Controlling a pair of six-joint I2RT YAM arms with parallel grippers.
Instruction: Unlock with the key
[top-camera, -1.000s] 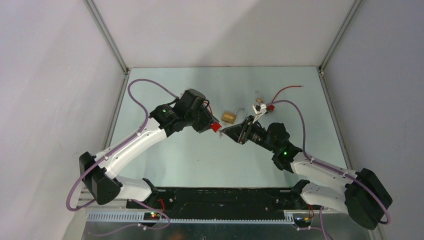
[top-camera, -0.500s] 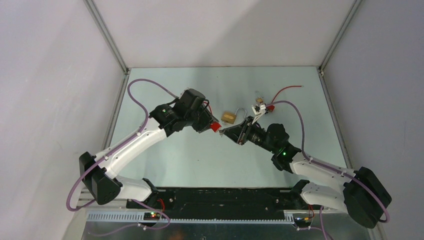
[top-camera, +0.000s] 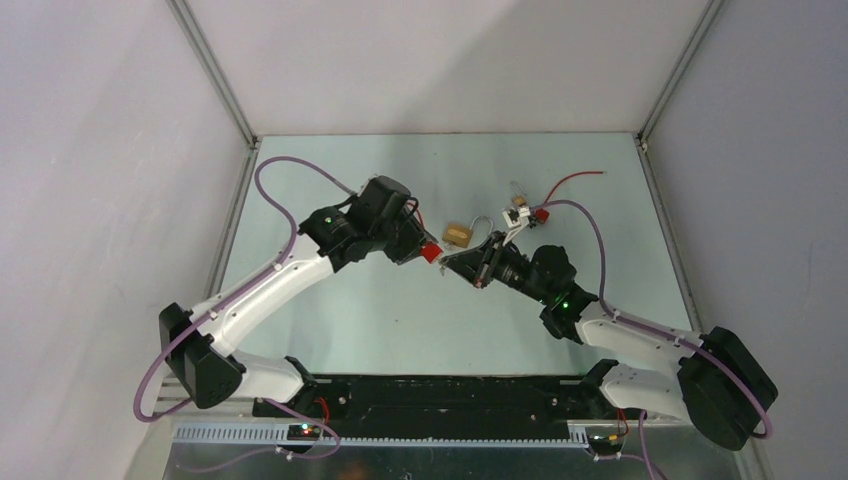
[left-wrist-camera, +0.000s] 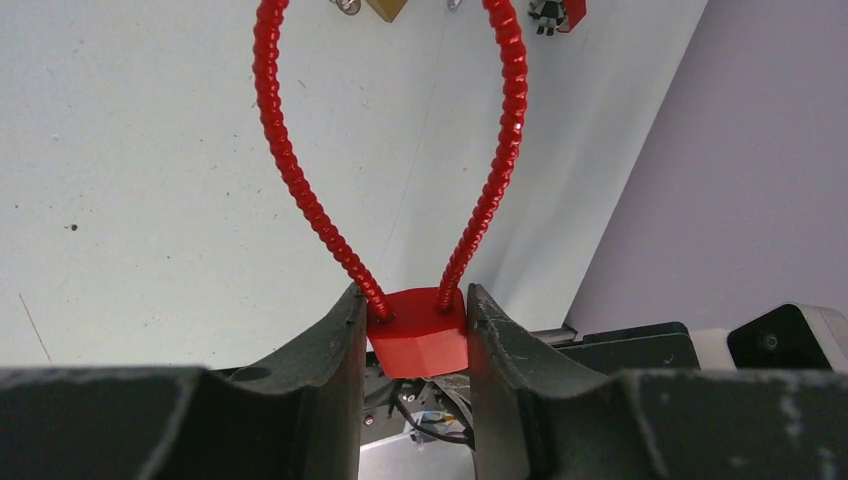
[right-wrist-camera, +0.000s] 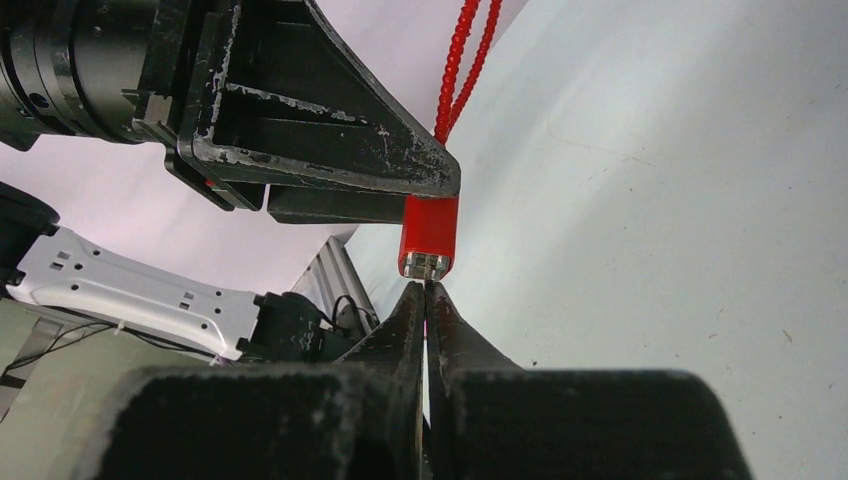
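My left gripper (left-wrist-camera: 415, 300) is shut on a red plastic lock body (left-wrist-camera: 418, 330) and holds it above the table; its red ribbed wire loop (left-wrist-camera: 290, 160) points back towards the camera. In the top view this lock (top-camera: 430, 253) sits between the two grippers. My right gripper (right-wrist-camera: 427, 290) is shut on the key (right-wrist-camera: 427, 284). Only a thin silvery sliver of the key shows between the fingertips. Its tip meets the metal-faced end of the red lock (right-wrist-camera: 429, 237). In the top view the right gripper (top-camera: 447, 263) is just right of the lock.
A small brass padlock (top-camera: 458, 235) with a silver shackle lies on the table behind the grippers. It also shows in the left wrist view (left-wrist-camera: 385, 8). A second red tag (top-camera: 541, 213) with red wire (top-camera: 575, 180) lies at the back right.
My right arm has edged slightly left towards the red lock. The left arm and the lock have stayed still.
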